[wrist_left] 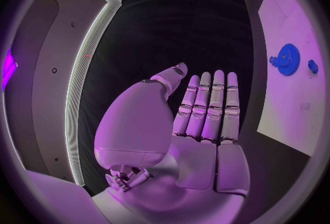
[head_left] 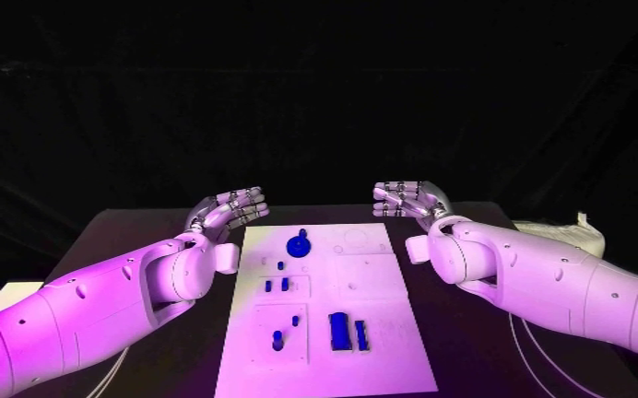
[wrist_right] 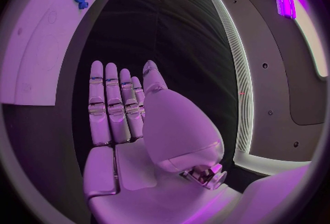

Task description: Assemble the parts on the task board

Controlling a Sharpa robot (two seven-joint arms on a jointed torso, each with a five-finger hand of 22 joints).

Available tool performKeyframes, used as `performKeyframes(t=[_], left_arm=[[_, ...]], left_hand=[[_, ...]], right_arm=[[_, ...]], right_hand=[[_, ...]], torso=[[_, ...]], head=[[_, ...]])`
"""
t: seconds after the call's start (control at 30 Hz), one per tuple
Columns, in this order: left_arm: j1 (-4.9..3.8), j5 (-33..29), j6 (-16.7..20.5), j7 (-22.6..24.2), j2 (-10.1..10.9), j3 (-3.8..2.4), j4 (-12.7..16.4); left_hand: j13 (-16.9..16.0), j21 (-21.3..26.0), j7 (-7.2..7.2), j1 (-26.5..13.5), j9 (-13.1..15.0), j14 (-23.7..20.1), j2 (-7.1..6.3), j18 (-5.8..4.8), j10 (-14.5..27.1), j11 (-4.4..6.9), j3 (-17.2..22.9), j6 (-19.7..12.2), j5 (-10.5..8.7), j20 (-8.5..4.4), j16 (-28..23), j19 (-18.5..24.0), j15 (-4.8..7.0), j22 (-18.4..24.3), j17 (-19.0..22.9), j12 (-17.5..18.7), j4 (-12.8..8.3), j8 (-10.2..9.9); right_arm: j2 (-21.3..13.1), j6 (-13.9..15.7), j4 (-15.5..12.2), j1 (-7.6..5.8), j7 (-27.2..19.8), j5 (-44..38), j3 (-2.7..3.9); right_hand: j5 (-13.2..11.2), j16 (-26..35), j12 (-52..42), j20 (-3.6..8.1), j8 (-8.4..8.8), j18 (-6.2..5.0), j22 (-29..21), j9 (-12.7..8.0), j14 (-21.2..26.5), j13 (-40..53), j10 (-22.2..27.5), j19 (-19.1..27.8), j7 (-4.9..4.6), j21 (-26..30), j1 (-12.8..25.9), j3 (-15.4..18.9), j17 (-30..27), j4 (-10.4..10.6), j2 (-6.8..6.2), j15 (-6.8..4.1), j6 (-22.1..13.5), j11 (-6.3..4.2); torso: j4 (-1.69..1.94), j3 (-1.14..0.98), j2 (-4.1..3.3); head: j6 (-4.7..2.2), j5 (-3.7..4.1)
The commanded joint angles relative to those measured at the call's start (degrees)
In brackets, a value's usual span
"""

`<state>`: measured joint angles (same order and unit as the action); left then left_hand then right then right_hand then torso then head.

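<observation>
Both hands, left hand (head_left: 229, 209) and right hand (head_left: 409, 201), hover empty with fingers extended beyond the task board (head_left: 379, 324) holding blue parts (head_left: 301, 246).

The head view looks down from above and behind onto the black worktop (head_left: 147, 232), with the white task board (head_left: 379, 315) running away from the camera at centre and both arms reaching in beside it. Each wrist view sits close behind its own palm, facing along the outstretched fingers: the left hand (wrist_left: 199, 125) and the right hand (wrist_right: 120, 119). All three views share the far end of the task board, where the blue gear (wrist_left: 287, 59) lies; each wrist view also catches the opposite hand.
</observation>
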<state>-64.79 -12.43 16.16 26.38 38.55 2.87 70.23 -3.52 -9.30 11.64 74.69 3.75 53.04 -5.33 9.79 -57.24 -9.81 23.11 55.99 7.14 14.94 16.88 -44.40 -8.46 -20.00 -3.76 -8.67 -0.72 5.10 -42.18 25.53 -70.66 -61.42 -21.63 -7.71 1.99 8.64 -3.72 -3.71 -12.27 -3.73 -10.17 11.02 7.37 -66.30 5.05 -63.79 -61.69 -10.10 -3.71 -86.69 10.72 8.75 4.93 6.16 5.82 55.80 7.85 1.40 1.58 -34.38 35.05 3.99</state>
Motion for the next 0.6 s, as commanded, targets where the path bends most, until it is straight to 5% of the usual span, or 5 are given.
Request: performKeyframes(t=[0.03, 0.13, 0.3, 0.33, 0.6], left_arm=[[0.03, 0.15, 0.12, -0.04, 0.14, -0.02, 0.22], [0.23, 0.68, 1.31, 0.11, 0.39, -0.14, 1.06], [1.03, 2.8, 6.13, 0.71, 1.43, -0.64, 4.43], [1.23, 3.35, 7.37, 0.86, 1.7, -0.76, 5.3], [3.41, 9.17, 20.56, 2.5, 4.54, -2.11, 14.54]], left_hand=[[3.52, 3.02, -3.68, -23.67, -3.75, -16.86, 5.33, -2.93, 18.09, 3.12, -7.46, -17.74, -2.17, -4.66, -5.53, 14.14, 2.73, 6.47, 3.76, 2.87, 0.72, -5.1], [3.52, 3.72, -4.46, -29.19, -3.75, -20.76, 5.33, -2.93, 22.33, 3.88, -9.16, -21.86, -2.76, -5.72, -6.8, 17.39, 3.32, 7.95, 3.76, 3.48, 0.72, -5.1], [3.52, 4.81, -5.9, -38.13, -3.75, -27.1, 5.33, -4.2, 29.18, 5.05, -11.88, -28.59, -7.14, -7.54, -8.79, 22.71, 4.33, 10.32, 3.76, 4.52, 0.72, -5.1], [3.52, 4.98, -6.12, -39.47, -3.75, -28.05, 5.33, -4.19, 30.22, 5.22, -12.31, -29.59, -7.14, -7.84, -9.06, 23.49, 8.46, 10.67, 3.76, 8.67, 0.72, -5.1], [3.52, 9.3, -11.64, -49.37, -3.75, -35.09, 5.33, -5.42, 37.8, 9.81, -15.35, -37.0, -7.14, -9.82, -11.27, 29.38, 8.46, 13.29, 3.76, 8.67, 0.72, -5.1]], right_arm=[[-0.18, 0.34, -0.38, 0.02, -0.03, 0.0, -0.03], [-0.32, 1.49, -1.57, 0.09, -0.54, 0.49, -0.15], [-0.92, 6.14, -6.39, 0.41, -2.61, 2.45, -0.65], [-1.07, 7.33, -7.62, 0.49, -3.14, 2.96, -0.78], [-2.26, 16.65, -17.29, 1.13, -7.3, 6.9, -1.79]], right_hand=[[-2.83, 3.72, 3.71, 3.94, 3.73, 3.05, -3.59, -2.4, 20.99, -5.05, 20.34, 19.45, 3.13, 3.71, 27.67, -3.38, -2.88, -4.93, -1.76, -5.82, -17.7, -2.44], [-3.49, 3.72, 3.71, 4.84, 3.73, 3.23, -4.42, -2.95, 25.83, -5.05, 24.96, 24.01, 3.88, 3.71, 34.08, -4.23, -3.54, -4.93, -6.16, -5.82, -21.77, -3.04], [-4.49, 3.72, 3.71, 6.27, 3.73, 4.63, -5.69, -7.37, 33.69, -5.05, 32.51, 31.33, 5.07, 3.71, 44.27, -5.43, -4.55, -4.93, -6.16, -5.82, -28.37, -7.85], [-8.64, 3.72, 3.71, 6.51, 3.73, 4.63, -5.91, -7.37, 34.96, -5.05, 33.73, 32.51, 5.27, 3.71, 45.92, -5.6, -4.72, -4.93, -6.16, -5.82, -29.44, -7.85], [-8.64, 3.72, 3.71, 8.13, 3.73, 5.87, -11.02, -7.37, 43.75, -5.05, 42.14, 40.69, 10.1, 3.71, 57.34, -10.72, -8.75, -4.93, -6.16, -5.82, -36.85, -7.85]], torso=[[-0.04, -0.03, 0.05], [-0.24, -0.26, 0.52], [-1.0, -1.12, 2.27], [-1.11, -1.25, 2.53], [-1.4, -1.58, 3.2]], head=[[0.17, -0.05], [0.04, -0.65], [-0.42, -2.82], [-0.49, -3.16], [-0.67, -3.99]])
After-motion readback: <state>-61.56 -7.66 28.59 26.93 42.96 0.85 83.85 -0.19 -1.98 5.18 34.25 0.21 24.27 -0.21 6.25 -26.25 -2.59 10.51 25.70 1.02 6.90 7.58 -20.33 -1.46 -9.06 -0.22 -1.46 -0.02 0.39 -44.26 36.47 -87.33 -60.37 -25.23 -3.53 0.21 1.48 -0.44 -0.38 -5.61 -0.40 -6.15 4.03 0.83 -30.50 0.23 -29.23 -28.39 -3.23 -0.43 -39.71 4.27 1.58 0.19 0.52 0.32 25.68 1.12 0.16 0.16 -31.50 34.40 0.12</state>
